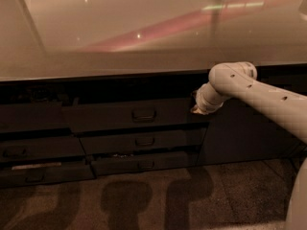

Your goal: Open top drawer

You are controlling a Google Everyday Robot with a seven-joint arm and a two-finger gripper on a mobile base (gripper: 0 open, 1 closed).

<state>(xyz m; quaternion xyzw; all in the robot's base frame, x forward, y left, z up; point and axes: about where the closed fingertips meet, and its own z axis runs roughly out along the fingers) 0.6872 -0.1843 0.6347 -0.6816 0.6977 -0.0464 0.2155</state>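
Note:
The top drawer [110, 116] is the wide dark front just under the counter, with a small rectangular pull handle [144, 114] at its middle. A dark gap shows between its upper edge and the counter. My gripper [195, 108] is at the drawer's right end, level with its front and to the right of the handle. The white wrist and arm [249, 92] reach in from the right, and the gripper's tip shows at the wrist's left end.
Two shorter drawers [144, 141] [144, 164] sit below the top one. More drawers [29, 152] stand at the left. A plain dark cabinet door [249, 133] is at the right behind my arm. The glossy pale countertop [144, 47] overhangs it all. A speckled floor [144, 200] lies in front.

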